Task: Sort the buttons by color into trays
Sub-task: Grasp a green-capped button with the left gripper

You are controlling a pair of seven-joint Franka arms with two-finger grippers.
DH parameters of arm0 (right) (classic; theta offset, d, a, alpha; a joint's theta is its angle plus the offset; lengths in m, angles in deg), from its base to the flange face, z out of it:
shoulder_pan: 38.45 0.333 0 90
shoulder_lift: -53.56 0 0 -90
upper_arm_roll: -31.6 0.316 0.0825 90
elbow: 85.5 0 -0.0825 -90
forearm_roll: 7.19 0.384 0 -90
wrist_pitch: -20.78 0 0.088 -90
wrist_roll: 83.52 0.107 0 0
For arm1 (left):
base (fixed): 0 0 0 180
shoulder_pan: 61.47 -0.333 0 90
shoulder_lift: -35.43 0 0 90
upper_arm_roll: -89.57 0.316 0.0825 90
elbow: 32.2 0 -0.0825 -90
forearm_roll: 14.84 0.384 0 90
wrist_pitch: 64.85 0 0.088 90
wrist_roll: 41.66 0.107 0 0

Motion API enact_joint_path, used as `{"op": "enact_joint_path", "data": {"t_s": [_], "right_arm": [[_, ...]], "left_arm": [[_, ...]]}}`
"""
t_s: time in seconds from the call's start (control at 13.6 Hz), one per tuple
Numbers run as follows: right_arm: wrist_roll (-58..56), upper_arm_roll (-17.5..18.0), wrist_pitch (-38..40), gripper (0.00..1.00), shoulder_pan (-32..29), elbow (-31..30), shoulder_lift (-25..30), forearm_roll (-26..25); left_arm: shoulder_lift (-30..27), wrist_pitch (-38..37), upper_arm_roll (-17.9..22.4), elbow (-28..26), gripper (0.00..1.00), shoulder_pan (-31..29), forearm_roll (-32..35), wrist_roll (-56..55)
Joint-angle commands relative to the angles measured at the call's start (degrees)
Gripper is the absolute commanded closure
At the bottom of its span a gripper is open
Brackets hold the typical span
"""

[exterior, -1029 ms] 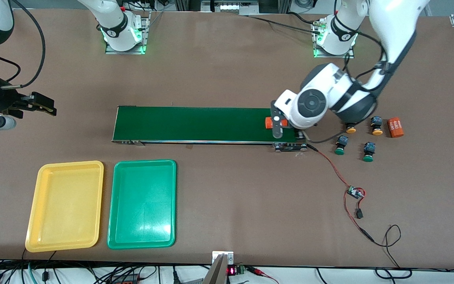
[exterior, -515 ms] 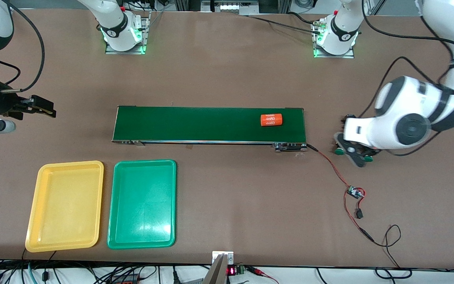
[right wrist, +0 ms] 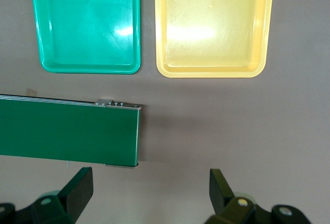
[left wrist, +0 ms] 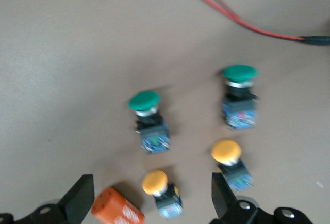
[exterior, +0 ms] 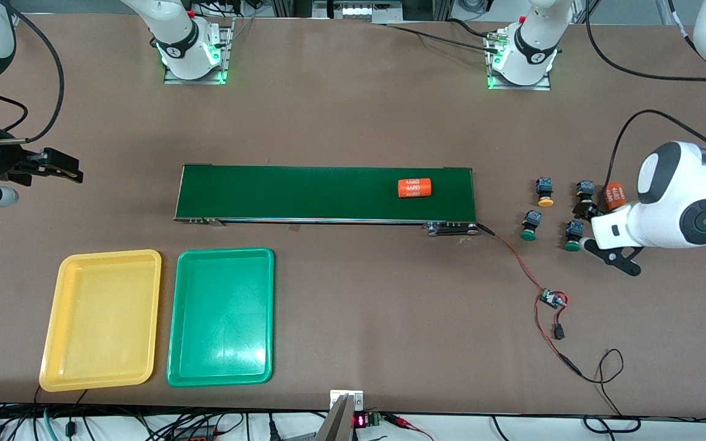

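Buttons (left wrist: pixel 192 140) on table just below open left pincer (left wrist: pixel 149 203)

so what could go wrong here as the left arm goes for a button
The four buttons lie close together, and an orange cylinder sits beside one yellow-capped button. The open left end effector could nudge neighbours or catch the cylinder instead. A second cylinder is on the conveyor belt and might get sorted wrongly.

Robotics lab or test bench. Brown table (exterior: pixel 353 110) with two bolted arm bases lit green (exterior: pixel 193 58), small dark-green conveyor belt (exterior: pixel 304 193), loose red wiring to a bare circuit board (exterior: pixel 552 299), cable clutter along the table edge (exterior: pixel 144 425).
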Motion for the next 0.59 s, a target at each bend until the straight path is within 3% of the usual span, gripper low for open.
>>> {"op": "enact_joint_path", "data": {"t_s": [0.0, 0.22, 0.51], "right_arm": [[-0.57, 0.27, 0.48, 0.00, -0.48, 0.56, 0.18, -0.16], [-0.66, 0.27, 0.57, 0.00, -0.65, 0.56, 0.18, -0.42], [-0.57, 0.19, 0.31, 0.00, -0.92, 0.65, 0.27, -0.34]], "left_arm": [[0.49, 6.89, -0.32, -4.83, 0.00, -3.24, 1.34, -2.95], [0.57, 9.78, -0.23, -7.46, 0.00, -3.42, 1.52, -13.66], [0.57, 19.81, 0.38, -13.62, 0.00, -5.17, 1.69, -15.19]]}}
